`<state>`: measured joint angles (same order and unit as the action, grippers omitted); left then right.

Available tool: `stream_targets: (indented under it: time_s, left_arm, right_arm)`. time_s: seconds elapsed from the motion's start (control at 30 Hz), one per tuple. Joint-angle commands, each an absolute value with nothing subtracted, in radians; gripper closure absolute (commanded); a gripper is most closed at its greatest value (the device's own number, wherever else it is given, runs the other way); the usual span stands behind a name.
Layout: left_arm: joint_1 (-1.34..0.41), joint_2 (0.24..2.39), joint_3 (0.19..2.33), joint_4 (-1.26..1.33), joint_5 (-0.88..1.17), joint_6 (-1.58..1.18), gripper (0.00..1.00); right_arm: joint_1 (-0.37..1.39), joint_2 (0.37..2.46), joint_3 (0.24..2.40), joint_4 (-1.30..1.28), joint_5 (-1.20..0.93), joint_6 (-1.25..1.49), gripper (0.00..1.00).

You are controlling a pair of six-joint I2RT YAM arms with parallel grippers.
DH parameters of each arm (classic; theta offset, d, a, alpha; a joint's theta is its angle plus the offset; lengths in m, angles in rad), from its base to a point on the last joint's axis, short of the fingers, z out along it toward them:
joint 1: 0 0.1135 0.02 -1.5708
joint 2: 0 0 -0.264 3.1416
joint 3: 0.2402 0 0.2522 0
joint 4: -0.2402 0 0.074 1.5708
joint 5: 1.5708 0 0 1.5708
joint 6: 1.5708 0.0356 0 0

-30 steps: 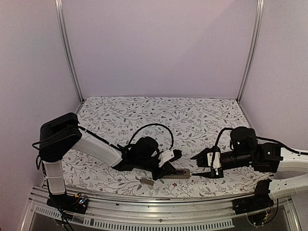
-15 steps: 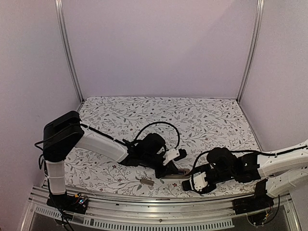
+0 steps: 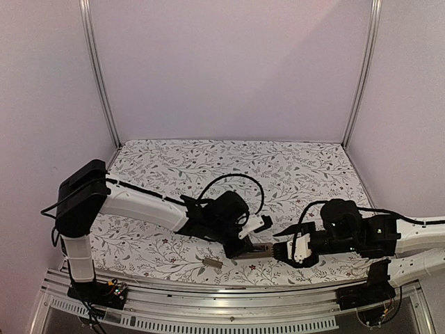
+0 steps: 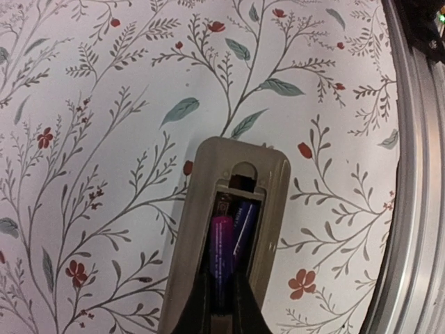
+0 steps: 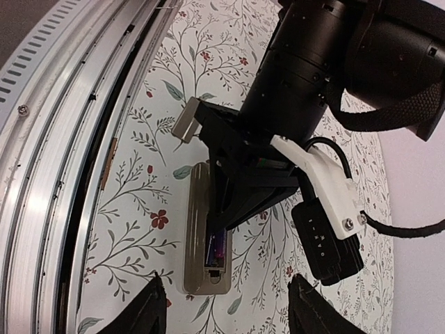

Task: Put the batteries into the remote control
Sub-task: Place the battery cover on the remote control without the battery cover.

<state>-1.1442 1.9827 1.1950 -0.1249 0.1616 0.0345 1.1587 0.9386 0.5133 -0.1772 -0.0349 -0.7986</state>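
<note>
The remote control lies back-up on the floral cloth near the front edge, its battery recess uncovered. Two batteries sit in the recess, a magenta one and a blue one beside it. My left gripper reaches down into the recess, its fingers shut on the near end of the magenta battery. In the top view the left gripper covers the remote. My right gripper stands open just off the remote's end, touching nothing; it is also in the top view.
The tan-grey cover piece lies loose on the cloth near the left gripper, also seen left of the remote. The aluminium front rail runs close along the remote's side.
The right arm dipped toward the front edge and back, and now faces the remote's end. The left gripper turned slightly over the remote, still shut.
</note>
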Motion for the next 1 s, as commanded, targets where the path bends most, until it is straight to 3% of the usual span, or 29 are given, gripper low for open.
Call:
stream_targets:
  time_s: [0.0, 0.97]
  left_arm:
    - [-1.154, 1.952, 1.169, -0.323, 0.054, 0.003, 1.00]
    - [-1.232, 2.122, 1.404, -0.488, -0.031, 0.081, 1.00]
  right_arm:
    - [1.164, 0.940, 0.521, -0.201, -0.032, -0.757, 0.42]
    - [1.185, 0.870, 0.473, -0.134, -0.023, -0.645, 0.43]
